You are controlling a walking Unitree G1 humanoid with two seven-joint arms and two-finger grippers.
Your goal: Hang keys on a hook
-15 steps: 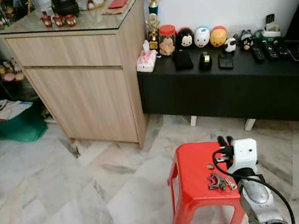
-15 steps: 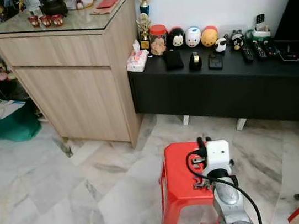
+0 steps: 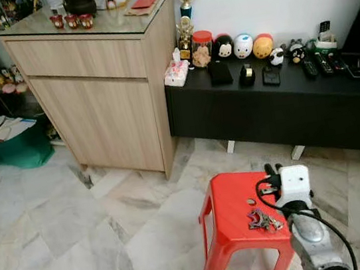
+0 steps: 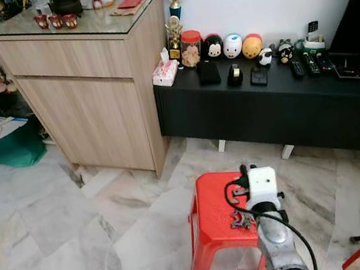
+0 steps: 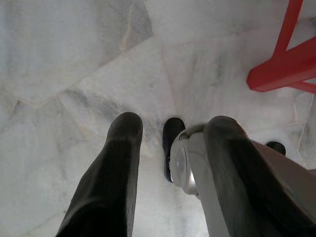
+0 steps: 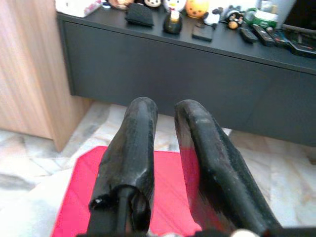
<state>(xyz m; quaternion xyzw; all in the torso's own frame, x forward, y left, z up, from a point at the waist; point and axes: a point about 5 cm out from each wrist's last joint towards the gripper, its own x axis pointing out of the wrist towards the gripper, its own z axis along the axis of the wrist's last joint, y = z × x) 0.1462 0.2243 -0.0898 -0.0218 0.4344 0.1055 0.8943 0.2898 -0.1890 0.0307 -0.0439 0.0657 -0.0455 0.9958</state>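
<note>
Red stool [image 3: 234, 211] at lower centre holds the keys [image 3: 262, 219], lying just left of and beneath the right gripper [image 3: 272, 169], its fingers narrowly parted and empty, the nearer arm

The right arm [image 3: 312, 237] reaches forward and low, silver, with a white camera block at the wrist and a black cable looped beside it. Its hand [image 6: 165, 123] points ahead, the two black fingers [image 6: 133, 148] lying side by side with a narrow gap between them, holding nothing. The left hand [image 5: 170, 126] hangs pointing down at the floor, its fingers [image 5: 113, 168] spread apart and empty.
</note>
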